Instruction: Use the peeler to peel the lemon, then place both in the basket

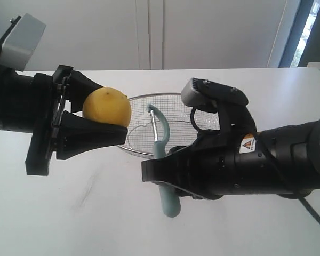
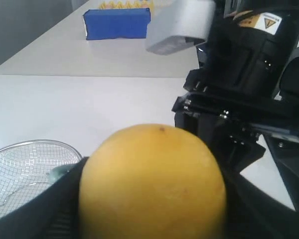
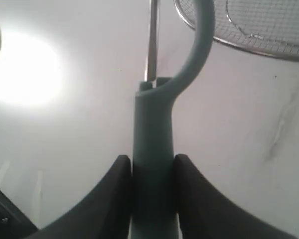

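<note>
The yellow lemon (image 1: 107, 106) hangs above the table, clamped between the two black fingers of my left gripper (image 1: 108, 108); it fills the left wrist view (image 2: 152, 181), no sticker showing. My right gripper (image 1: 161, 173) is shut on the teal handle of the peeler (image 1: 162, 154), which stands upright with its head and blade on top, just right of the lemon and apart from it. The right wrist view shows the handle (image 3: 153, 149) pinched between both fingers. The wire-mesh basket (image 1: 144, 98) sits on the table behind both, holding nothing that shows.
A blue box (image 2: 117, 23) stands far off beyond the white table in the left wrist view. The right arm's black body (image 2: 249, 74) is to the right of the lemon. The basket's rim (image 3: 249, 47) lies just beyond the peeler's head.
</note>
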`<action>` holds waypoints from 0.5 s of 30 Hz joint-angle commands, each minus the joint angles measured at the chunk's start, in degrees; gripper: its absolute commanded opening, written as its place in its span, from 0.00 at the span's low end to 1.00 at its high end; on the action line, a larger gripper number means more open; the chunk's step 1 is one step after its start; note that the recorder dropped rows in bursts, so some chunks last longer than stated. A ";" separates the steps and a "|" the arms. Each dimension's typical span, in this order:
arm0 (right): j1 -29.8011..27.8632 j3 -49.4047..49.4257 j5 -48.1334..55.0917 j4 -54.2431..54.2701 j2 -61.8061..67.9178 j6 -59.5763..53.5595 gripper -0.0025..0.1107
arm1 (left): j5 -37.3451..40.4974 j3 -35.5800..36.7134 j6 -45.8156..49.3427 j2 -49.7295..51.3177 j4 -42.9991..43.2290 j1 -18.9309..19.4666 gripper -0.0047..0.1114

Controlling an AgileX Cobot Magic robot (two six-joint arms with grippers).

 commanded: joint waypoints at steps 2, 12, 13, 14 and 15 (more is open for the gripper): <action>0.03 -0.12 -0.34 6.73 0.83 -0.65 0.02 | -0.01 -0.23 9.19 -0.33 -2.17 -0.17 0.04; 0.03 -0.31 3.19 27.74 0.83 -17.83 0.02 | -1.84 -0.23 9.19 -0.21 -1.94 -0.17 0.04; 0.03 -0.31 3.41 29.37 0.83 -19.38 0.02 | -1.84 -0.23 9.19 -0.21 -1.68 -0.17 0.04; 0.03 -0.31 3.72 30.61 0.83 -20.51 0.02 | -1.84 -0.23 9.19 -0.21 -1.68 -0.17 0.04; 0.03 -0.31 3.89 31.25 0.83 -21.15 0.02 | -1.84 -0.23 9.19 -0.21 -1.68 -0.17 0.04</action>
